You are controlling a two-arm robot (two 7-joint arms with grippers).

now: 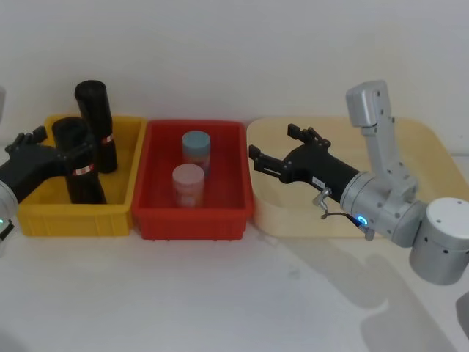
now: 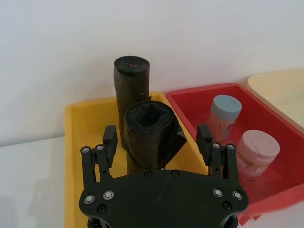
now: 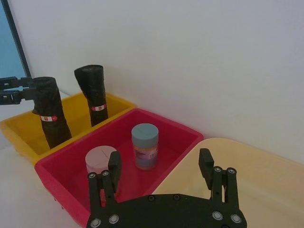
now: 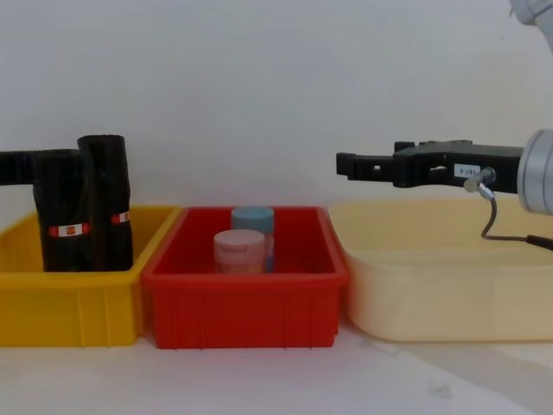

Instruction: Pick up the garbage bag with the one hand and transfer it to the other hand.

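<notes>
The right gripper (image 3: 159,159), jaws apart, faces the red bin (image 3: 178,135) (two jars (image 3: 145,145) inside).

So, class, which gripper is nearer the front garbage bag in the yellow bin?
Left. The left gripper straddles the top of the garbage bag, fingers open; the right gripper hovers over the cream tray, beyond the red bin.

Matt garbage bag (image 1: 86,187), glossy red bin (image 1: 192,222) (plastic)
</notes>
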